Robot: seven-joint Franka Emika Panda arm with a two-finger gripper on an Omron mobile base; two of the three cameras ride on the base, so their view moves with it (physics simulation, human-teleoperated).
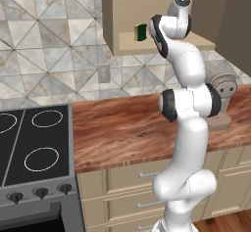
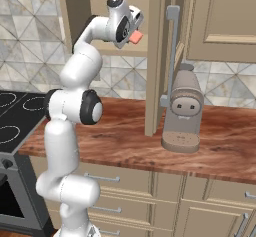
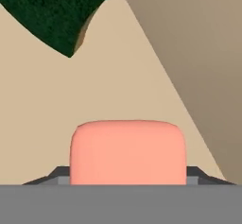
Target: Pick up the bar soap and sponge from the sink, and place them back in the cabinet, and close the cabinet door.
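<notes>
My gripper is raised at the open cabinet and shut on the salmon-pink bar soap. In the hand view the bar soap sits between the finger tips, just above the beige shelf floor. The sponge stands on that shelf near its front left edge, and its dark green face shows ahead of the soap. The cabinet door stands open, edge-on to the right of the hand, with its long silver handle. The sink is out of view.
A beige coffee machine stands on the wooden counter below the open door. A black stove lies to the left. Drawers run under the counter. A closed wall cabinet hangs further right.
</notes>
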